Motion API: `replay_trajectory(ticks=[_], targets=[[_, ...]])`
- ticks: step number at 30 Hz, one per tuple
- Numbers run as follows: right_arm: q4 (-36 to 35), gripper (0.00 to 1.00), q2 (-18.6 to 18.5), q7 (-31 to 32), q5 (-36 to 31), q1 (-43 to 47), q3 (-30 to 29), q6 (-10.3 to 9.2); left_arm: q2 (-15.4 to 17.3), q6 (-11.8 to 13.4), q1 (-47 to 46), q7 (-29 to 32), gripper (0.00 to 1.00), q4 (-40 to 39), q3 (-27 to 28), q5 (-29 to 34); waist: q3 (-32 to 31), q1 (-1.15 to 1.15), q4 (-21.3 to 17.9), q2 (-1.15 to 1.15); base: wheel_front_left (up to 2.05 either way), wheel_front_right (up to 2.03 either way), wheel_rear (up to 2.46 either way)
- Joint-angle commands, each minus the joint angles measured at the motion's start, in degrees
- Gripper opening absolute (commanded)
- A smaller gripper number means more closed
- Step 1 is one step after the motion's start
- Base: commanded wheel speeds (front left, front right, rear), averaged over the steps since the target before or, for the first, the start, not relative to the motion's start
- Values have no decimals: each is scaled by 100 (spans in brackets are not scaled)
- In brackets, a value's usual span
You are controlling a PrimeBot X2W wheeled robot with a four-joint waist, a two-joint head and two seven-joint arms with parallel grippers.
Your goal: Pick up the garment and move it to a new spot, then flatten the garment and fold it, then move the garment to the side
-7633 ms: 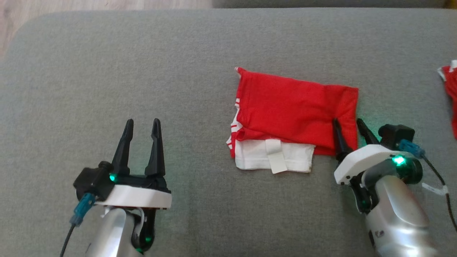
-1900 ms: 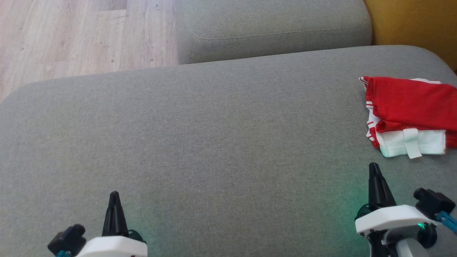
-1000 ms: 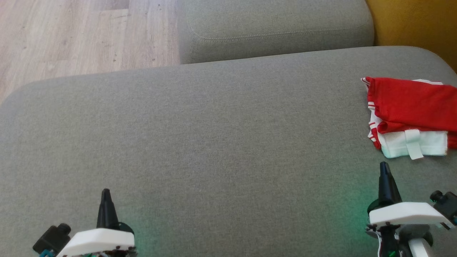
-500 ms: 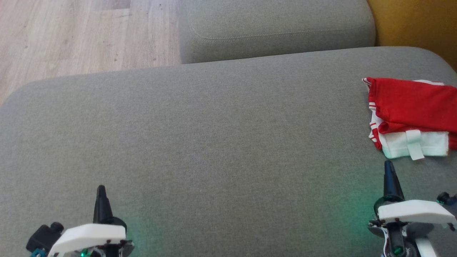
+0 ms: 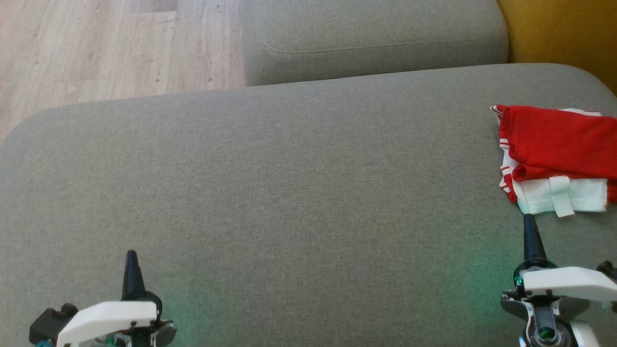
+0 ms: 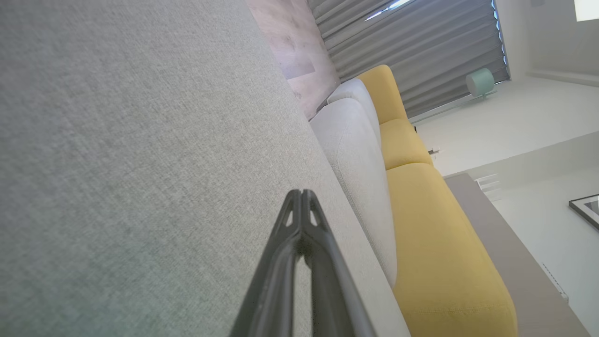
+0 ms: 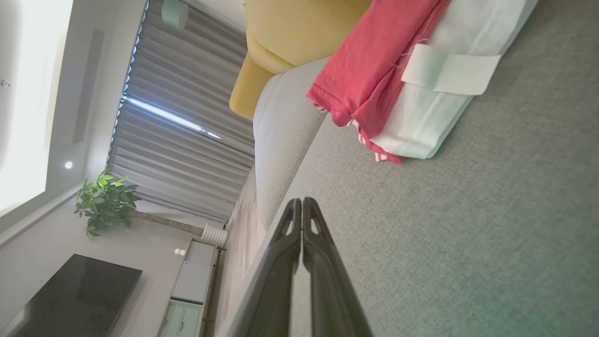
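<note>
Garment (image 5: pixel 559 144), folded, runs off the right edge — left tool (image 5: pixel 131 254) and right tool (image 5: pixel 529 219) clenched, empty.

Garment (image 5: pixel 554 149) on seat cushion (image 5: pixel 289 193), at 3 o'clock edge. Right gripper (image 5: pixel 529 218) at 5 o'clock, just before garment. Left gripper (image 5: pixel 131 254) at 7 o'clock, well apart. Second cushion (image 5: pixel 376 38) behind, 12 o'clock. Floor (image 5: pixel 96 48) at 11 o'clock.
</note>
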Motion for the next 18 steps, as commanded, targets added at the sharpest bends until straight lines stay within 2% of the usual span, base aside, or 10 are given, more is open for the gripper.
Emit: replay_trajectory(ticks=[1,18], targets=[[-224,0,-23,27,157,-321,44,-3,19,-36,-325,34,0,-209,172,-120,0,0,2,0,0,0,0],[-342,0,-26,309,1218,-346,-61,-3,22,-98,-399,321,0,-290,361,-1016,2,0,28,0,0,0,0]])
